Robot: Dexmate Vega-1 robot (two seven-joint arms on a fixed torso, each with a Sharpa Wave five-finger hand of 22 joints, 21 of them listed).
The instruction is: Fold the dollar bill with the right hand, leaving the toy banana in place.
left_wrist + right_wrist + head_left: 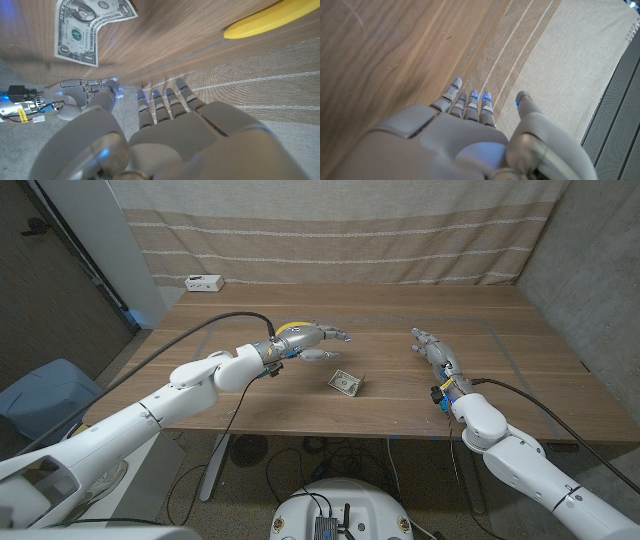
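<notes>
A dollar bill (pixel 346 383) lies near the middle of the wooden table (pixel 250 405), one edge curled or lifted; it also shows as the bill (pixel 85 25) in the left wrist view. The yellow toy banana (pixel 289 330) rests on the table behind my left hand (pixel 315 337), which hovers with fingers stretched out and holds nothing. From the left wrist camera the banana (pixel 272 20) lies apart from my left hand's fingers (pixel 165 100). My right hand (pixel 435 348) stands to the right of the bill, fingers apart and empty, also seen as the right hand (pixel 80 92) and the right hand (pixel 470 125).
A white box (pixel 203 281) sits at the table's far left edge. A striped beige curtain (pixel 330 230) hangs behind the table. A blue bin (pixel 40 395) stands on the floor to the left.
</notes>
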